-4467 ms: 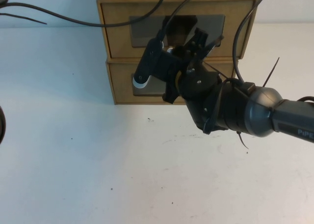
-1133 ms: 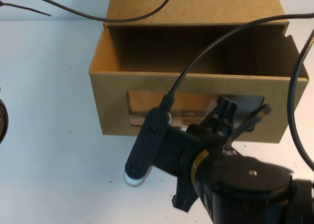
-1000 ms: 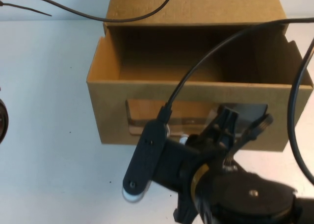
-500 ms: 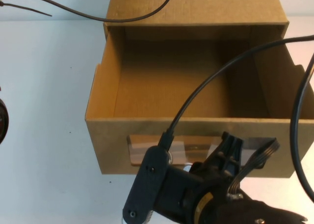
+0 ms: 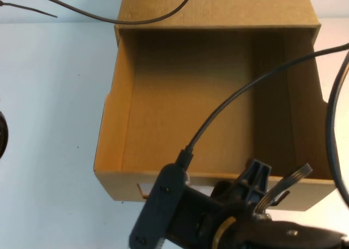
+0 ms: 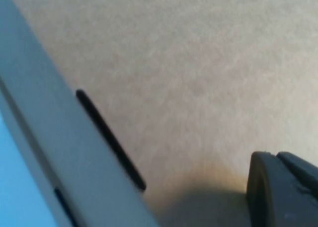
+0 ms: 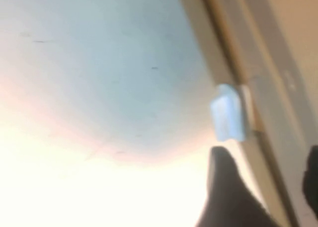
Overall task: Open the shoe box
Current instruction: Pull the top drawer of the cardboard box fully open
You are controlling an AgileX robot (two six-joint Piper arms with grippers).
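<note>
Shoe box: a cardboard sleeve at the top centre of the high view. Its drawer stands drawn far out of the sleeve toward the bottom of the frame, with the inner floor fully exposed. The box rests on the white counter.

Right gripper: at the lower centre-right of the high view, at the rim of the drawer's front wall. In the right wrist view its dark fingers stand spread, with the cardboard wall running between them (whether either one touches the wall cannot be told). A small pale blue tab sits on that wall's edge, just beside the nearer finger.

A black cable runs from the right arm's wrist housing diagonally over the drawer to the right edge of the frame. A second cable crosses the upper left and lies over the sleeve.

Left gripper: only a dark edge shows, in the left wrist view, close before a tan surface. Whether it is spread or pressed together, I cannot tell.
</note>
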